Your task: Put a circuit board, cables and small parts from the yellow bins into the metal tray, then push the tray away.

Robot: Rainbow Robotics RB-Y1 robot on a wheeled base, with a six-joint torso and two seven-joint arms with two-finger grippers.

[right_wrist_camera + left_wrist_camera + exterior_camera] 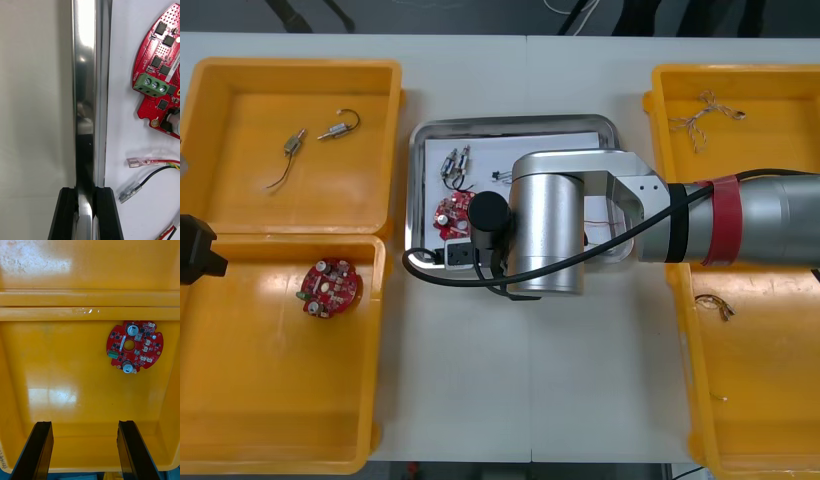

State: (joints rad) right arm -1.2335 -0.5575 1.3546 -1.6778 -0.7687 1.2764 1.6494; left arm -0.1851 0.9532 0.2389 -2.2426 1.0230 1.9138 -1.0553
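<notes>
The right gripper was clamped on the rim of the metal tray, its black fingers held apart only by the thin, shiny, rolled edge between them. That edge ran straight away from the fingers, with the pale matte table on one side and the tray's white inside on the other. In the front view the tray was a round-cornered rectangle with its long axis running left to right between the bins, and the right arm lay across it. Inside the tray lay a round red circuit board, flat, its green three-screw terminal block turned toward the gripped rim. Beside it lay thin cables, red, yellow and black, their clear-sleeved ends pointing at that rim. Small metal parts lay toward the tray's far side. The left gripper hung wide open and empty over the near left yellow bin, glossy and smooth, where a second circuit board lay flat.
</notes>
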